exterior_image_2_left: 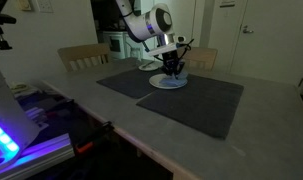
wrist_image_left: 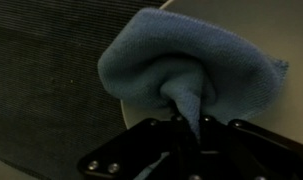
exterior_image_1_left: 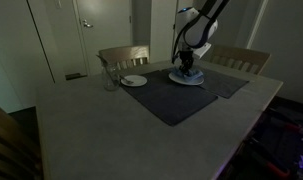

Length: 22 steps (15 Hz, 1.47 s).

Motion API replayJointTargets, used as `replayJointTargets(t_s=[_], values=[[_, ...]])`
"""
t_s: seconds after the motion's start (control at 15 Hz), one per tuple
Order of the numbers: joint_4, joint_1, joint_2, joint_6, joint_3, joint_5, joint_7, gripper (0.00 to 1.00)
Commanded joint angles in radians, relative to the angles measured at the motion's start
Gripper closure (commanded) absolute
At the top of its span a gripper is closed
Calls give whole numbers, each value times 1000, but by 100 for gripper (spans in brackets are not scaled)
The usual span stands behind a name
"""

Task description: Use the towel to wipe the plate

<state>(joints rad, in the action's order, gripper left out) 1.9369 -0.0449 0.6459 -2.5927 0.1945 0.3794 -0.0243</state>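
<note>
The gripper point(exterior_image_2_left: 172, 66) is lowered over a pale plate point(exterior_image_2_left: 171, 86), with the towel point(exterior_image_2_left: 173, 73) bunched beneath it against the plate. The plate is set on dark mats point(exterior_image_2_left: 206, 105) laid across the grey tabletop point(exterior_image_2_left: 101, 125). A wooden chair point(exterior_image_2_left: 83, 55) is seen behind.

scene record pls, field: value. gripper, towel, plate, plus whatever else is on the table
gripper: shut, pinching a fold of the towel
towel: blue, bunched, hanging from the gripper onto the plate
plate: directly under the gripper, on a placemat
placemat: dark, towards the far side of the table
small white plate: at the placemat's corner, away from the gripper
glass: beside the small white plate, off the placemat
task state: towel on the plate, in position to wipe
</note>
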Motion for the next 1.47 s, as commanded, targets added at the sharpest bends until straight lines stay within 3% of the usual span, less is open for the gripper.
replayJointTargets(t_s=[0.0, 0.27, 0.53, 1.07, 1.4], values=[[13, 55, 19, -5, -107, -88, 92, 98], [2, 79, 3, 6, -144, -147, 147, 98], [18, 50, -49, 14, -149, -131, 153, 98], [27, 63, -119, 49, -350, -239, 332, 98], [32, 44, -139, 148, -406, -315, 379, 98]])
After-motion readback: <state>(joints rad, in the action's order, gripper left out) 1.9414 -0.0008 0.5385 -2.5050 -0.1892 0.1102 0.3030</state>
